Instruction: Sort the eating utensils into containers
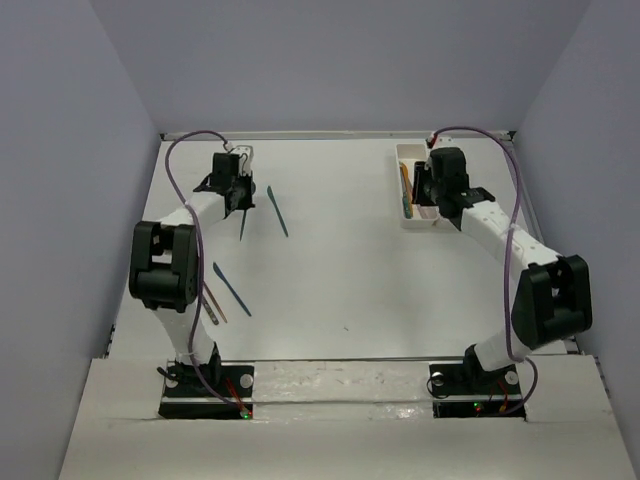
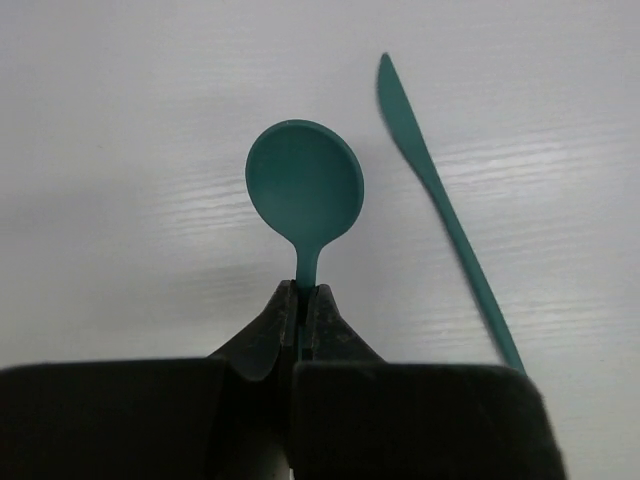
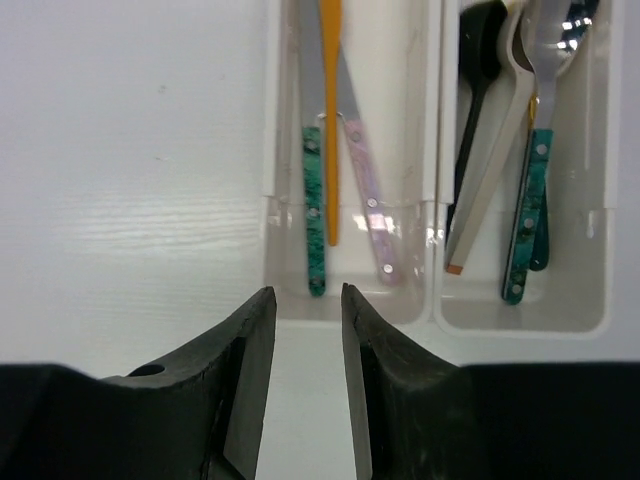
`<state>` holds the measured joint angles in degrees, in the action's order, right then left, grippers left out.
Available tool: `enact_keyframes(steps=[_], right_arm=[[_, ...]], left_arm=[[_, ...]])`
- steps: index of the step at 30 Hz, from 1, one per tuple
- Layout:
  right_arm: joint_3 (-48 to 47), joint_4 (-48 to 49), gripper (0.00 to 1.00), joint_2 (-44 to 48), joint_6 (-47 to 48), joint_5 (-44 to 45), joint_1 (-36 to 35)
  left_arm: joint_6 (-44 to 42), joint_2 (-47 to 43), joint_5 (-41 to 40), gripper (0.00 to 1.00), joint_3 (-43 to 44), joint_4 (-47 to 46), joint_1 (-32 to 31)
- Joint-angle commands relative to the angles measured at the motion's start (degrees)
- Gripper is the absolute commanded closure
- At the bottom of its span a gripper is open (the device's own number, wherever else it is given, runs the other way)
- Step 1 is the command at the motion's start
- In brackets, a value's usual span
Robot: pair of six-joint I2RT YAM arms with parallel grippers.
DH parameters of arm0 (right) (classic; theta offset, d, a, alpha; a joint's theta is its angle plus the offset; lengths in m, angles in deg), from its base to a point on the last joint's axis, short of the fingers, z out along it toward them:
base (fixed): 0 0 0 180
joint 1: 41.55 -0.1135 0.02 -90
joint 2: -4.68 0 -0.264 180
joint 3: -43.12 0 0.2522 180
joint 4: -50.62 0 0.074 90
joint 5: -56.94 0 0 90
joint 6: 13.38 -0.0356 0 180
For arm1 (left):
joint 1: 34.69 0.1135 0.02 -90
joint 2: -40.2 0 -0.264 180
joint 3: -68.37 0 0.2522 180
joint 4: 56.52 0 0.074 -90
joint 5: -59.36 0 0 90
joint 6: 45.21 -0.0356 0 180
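My left gripper [image 1: 238, 203] [image 2: 303, 292] is shut on the handle of a teal spoon [image 2: 304, 185], held just above the table; the spoon also shows in the top view [image 1: 243, 228]. A teal knife [image 2: 440, 200] [image 1: 277, 210] lies on the table just right of it. My right gripper [image 1: 424, 195] [image 3: 305, 295] is open and empty over the near end of the two joined white trays [image 1: 398, 172] [image 3: 440, 190]. The left tray holds a teal-handled knife [image 3: 314, 210], an orange knife [image 3: 330, 120] and a lilac-handled knife [image 3: 366, 200]. The right tray holds a black spoon [image 3: 476, 100], a beige spoon [image 3: 492, 170] and a teal-handled silver spoon [image 3: 528, 210].
A blue utensil [image 1: 231, 288] lies on the table right of the left arm's elbow. Thin copper and beige utensils [image 1: 213, 305] lie partly under that arm. Grey walls close in the table on the left, right and back.
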<state>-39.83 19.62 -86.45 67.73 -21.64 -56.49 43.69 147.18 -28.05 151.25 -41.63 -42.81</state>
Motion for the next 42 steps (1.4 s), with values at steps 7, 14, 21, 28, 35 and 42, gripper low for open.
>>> enact_keyframes(steps=[7,14,21,28,35,42], right_arm=[[4.34,33.65,0.53,8.18,-6.58,-28.2,-18.35],[-14.02,39.37,0.49,-8.7,-12.9,-29.17,-27.69],[-23.18,41.41,0.45,-19.25,-17.75,-30.67,-31.37],[-30.74,38.77,0.5,-26.45,-20.29,-30.05,-31.91],[-37.15,35.87,0.53,-31.55,-20.64,-32.25,-32.96],[-43.31,32.97,0.65,-36.65,-22.4,-34.18,-33.49]], left_arm=[[6.99,-26.27,5.93,1.0,-1.7,-3.67,0.47],[10.59,-35.42,6.73,1.0,-5.84,-5.52,0.47],[12.35,-38.69,7.6,1.0,-7.25,-6.31,0.47],[13.41,-39.21,8.4,1.0,-8.74,-7.63,0.47],[13.58,-39.48,8.49,1.0,-9.62,-8.42,0.47],[14.2,-39.3,8.31,1.0,-10.59,-9.74,0.39]])
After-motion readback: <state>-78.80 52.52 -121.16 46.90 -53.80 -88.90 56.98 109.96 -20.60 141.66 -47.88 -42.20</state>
